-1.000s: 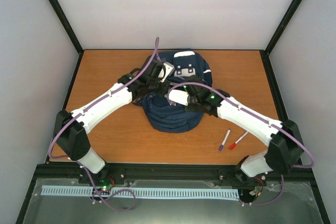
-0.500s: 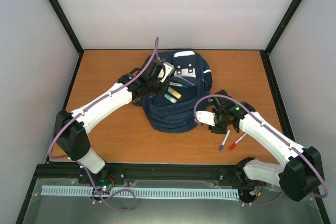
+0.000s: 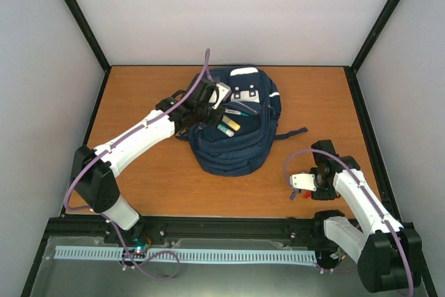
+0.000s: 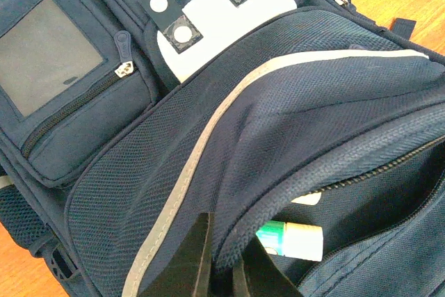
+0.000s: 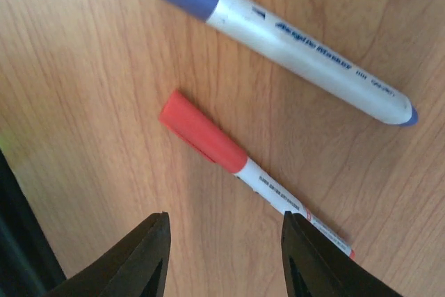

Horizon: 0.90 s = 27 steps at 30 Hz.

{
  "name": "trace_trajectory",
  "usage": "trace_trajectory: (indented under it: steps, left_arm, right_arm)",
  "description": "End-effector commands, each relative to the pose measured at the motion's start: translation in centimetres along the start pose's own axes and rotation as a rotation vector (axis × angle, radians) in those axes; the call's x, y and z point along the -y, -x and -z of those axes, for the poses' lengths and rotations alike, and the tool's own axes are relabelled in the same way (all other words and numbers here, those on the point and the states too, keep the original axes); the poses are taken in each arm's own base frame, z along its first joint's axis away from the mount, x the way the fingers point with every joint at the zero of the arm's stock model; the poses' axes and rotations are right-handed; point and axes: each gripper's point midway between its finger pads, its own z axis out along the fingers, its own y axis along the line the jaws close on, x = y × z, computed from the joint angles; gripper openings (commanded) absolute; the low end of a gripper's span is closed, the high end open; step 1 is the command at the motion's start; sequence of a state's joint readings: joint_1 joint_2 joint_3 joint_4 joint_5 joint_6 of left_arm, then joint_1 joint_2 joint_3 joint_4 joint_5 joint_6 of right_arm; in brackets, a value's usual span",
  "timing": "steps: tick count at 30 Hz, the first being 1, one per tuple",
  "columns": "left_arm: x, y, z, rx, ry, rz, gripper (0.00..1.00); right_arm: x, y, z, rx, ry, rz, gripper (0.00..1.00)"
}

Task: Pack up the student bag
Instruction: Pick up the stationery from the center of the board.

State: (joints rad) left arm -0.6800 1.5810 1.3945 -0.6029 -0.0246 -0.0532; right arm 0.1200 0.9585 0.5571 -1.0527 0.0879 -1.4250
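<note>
Left wrist view: student bag (image 4: 229, 123) cut off by every edge; white-capped green tube half hidden under pocket lip, lower right; left jaws cropped at bottom edge. Right wrist view: red marker (image 5: 208, 140) partly behind right jaws, lower right; blue marker (image 5: 306, 46) cap cropped at top. Top view: pocket contents (image 3: 228, 126) recognizable as pens or tubes.

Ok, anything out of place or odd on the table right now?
Nothing damaged or spilled. A blue-capped marker and a red-capped marker lie loose on the table below the open right gripper, outside the backpack whose pocket the left gripper holds open.
</note>
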Motion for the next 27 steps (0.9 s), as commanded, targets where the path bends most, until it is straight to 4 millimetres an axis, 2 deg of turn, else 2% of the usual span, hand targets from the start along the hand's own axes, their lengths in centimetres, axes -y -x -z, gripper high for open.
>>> trace_trajectory:
  steps: [1,11,24,27]
  left_arm:
    - [0.6,4.1,3.3,0.127,-0.037,0.045,0.01]
    - [0.7,4.0,3.3,0.126,-0.042,0.041,0.01]
    - [0.9,4.0,3.2,0.122,-0.050,0.037,0.01]
    - [0.9,3.9,3.1,0.120,-0.051,0.038,0.01]
  right_arm:
    - [1.7,-1.2,-0.4,-0.063,-0.063,0.097,0.46]
    - [2.7,-0.9,-2.4,-0.065,-0.039,0.129,0.42]
    - [0.7,-1.4,-4.5,-0.091,0.019,0.178,0.27]
    - [-0.2,-1.5,-4.6,-0.092,0.040,0.195,0.16]
